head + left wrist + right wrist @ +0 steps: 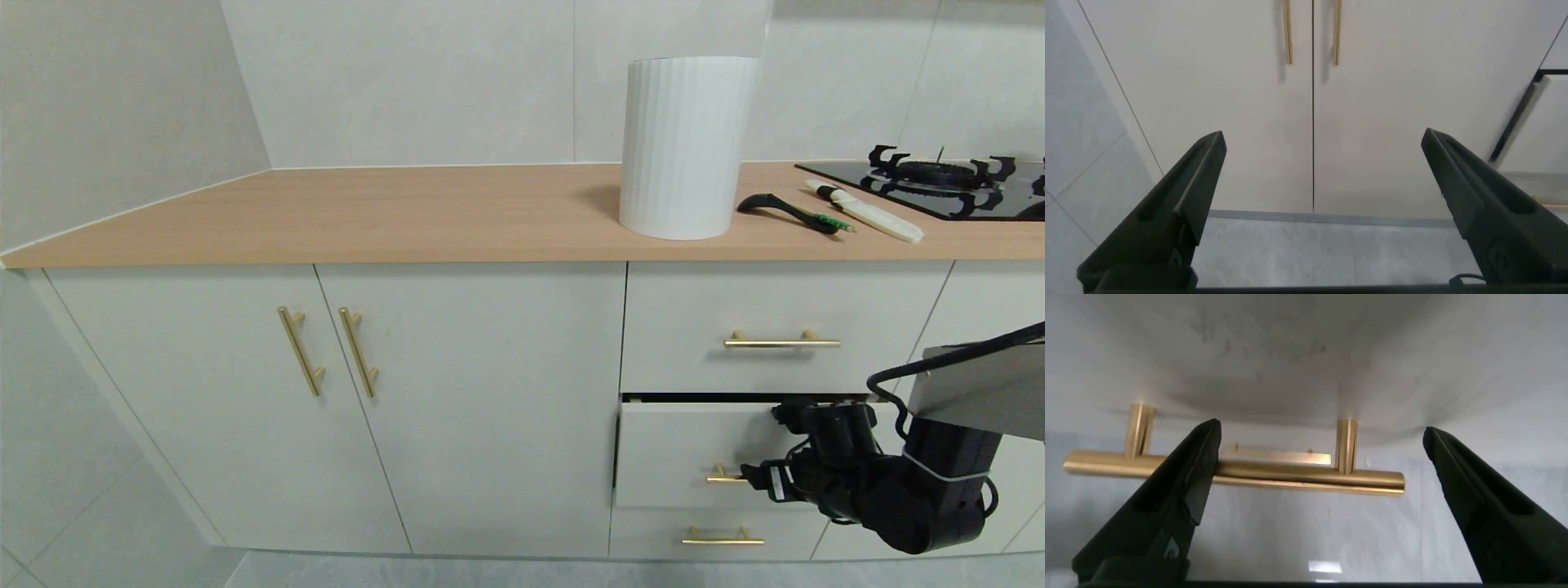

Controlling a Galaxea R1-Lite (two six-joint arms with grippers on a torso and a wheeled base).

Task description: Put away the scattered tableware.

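We take the middle drawer (686, 449), standing slightly ajar below the counter (408, 212), to be where the tableware is meant to go. That would explain why the right gripper (1320, 434) sits at its brass handle (1233, 472), jaws spread, the bar crossing the gap between them but not pinched. The left gripper (1323, 139) hangs low before the cupboard doors (1388, 98), jaws spread and empty. The black ladle (788, 211) and a pale utensil (865, 214) lie on the counter between the white ribbed canister (684, 147) and the hob (939, 184), well apart from both sets of jaws
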